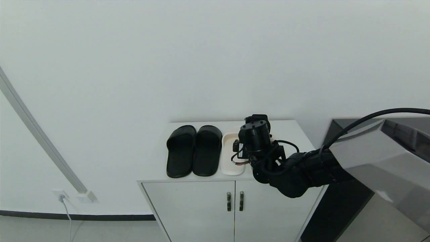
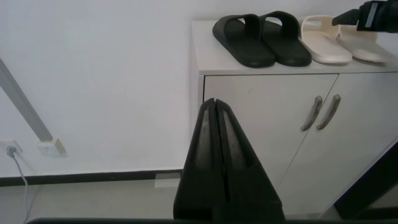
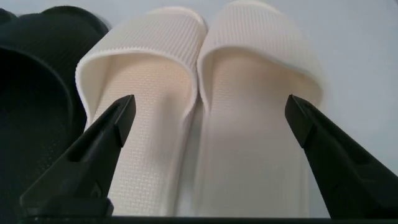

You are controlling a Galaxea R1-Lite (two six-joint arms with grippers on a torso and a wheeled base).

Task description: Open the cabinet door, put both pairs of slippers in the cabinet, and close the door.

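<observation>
A white cabinet point(image 1: 188, 208) stands against the wall with both doors shut; its two handles point(image 1: 234, 201) meet at the middle. On its top lie a black pair of slippers point(image 1: 194, 151) and, to their right, a cream pair point(image 1: 230, 158), side by side. My right gripper point(image 3: 210, 106) hangs open just above the cream slippers point(image 3: 205, 124), one finger over each shoe, touching neither. The right wrist point(image 1: 256, 136) covers part of that pair. My left gripper point(image 2: 215, 109) is shut on nothing, clear of the cabinet.
A wall socket with a cable point(image 1: 61, 196) and a slanted wall conduit point(image 1: 37, 134) lie left of the cabinet. A dark unit point(image 1: 336, 208) stands close against the cabinet's right side. Bare floor lies before the doors.
</observation>
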